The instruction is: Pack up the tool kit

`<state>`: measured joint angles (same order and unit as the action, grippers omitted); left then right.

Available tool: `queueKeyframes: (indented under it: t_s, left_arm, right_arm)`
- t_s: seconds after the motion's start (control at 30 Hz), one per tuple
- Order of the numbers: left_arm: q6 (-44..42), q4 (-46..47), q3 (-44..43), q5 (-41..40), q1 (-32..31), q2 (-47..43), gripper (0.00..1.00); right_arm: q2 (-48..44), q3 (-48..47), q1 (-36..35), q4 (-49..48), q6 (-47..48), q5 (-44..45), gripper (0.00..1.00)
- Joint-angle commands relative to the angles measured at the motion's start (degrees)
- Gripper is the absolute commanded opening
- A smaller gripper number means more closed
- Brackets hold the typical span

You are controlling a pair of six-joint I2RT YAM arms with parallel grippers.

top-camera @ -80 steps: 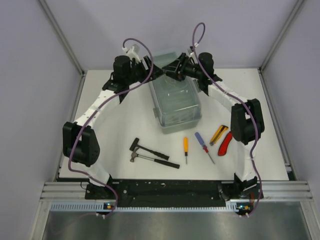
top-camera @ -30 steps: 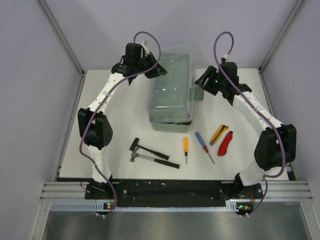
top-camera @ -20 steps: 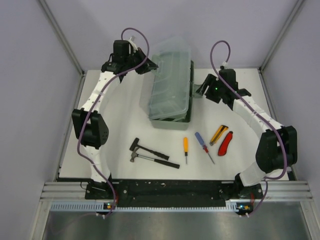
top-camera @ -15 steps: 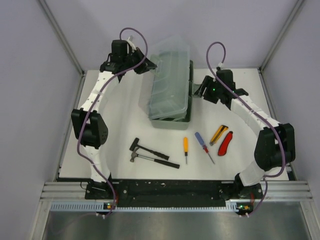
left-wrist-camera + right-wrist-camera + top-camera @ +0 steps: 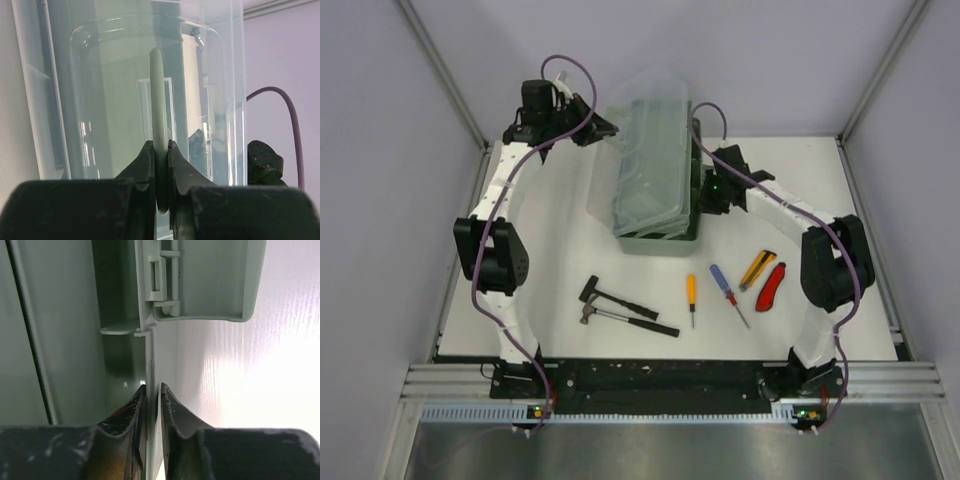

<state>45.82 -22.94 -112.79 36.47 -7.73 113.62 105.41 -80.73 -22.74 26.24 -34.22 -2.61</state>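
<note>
Packing barely begun: lid (image 5: 645,150) half-raised, left fingers (image 5: 147,165) clamping its handle (image 5: 159,125), right fingers (image 5: 170,405) pinching the toolbox wall (image 5: 695,205); hammers (image 5: 620,302), screwdrivers (image 5: 691,290) and cutters (image 5: 770,287) all lie unpacked on the surface (image 5: 570,260).

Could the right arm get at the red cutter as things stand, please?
Probably not yet: the right hand is shut on the toolbox wall. The red cutter itself lies uncovered beside that arm, so once freed it looks reachable.

The left arm (image 5: 498,188) and right arm (image 5: 775,205) have white links, black joints and purple cables, with a black left claw (image 5: 161,150) and right claw (image 5: 151,390).
</note>
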Motion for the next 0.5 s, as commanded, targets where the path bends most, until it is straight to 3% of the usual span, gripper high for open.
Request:
queueKeyframes:
  t_s: [0.0,0.17,0.47]
  left_arm:
    - [-0.82,15.73,-0.42,6.67,6.39,-6.92,0.00]
    - [-2.05,17.48,3.62,13.35,12.55,-6.31,0.00]
    - [-3.90,22.41,16.10,18.29,18.97,-5.34,0.01]
  right_arm:
    - [-0.90,-1.63,1.47,2.85,-2.07,7.79,0.10]
    - [-2.39,-0.57,3.40,2.76,-4.63,9.11,0.04]
    - [-2.40,-1.80,4.55,2.76,-6.65,9.91,0.06]
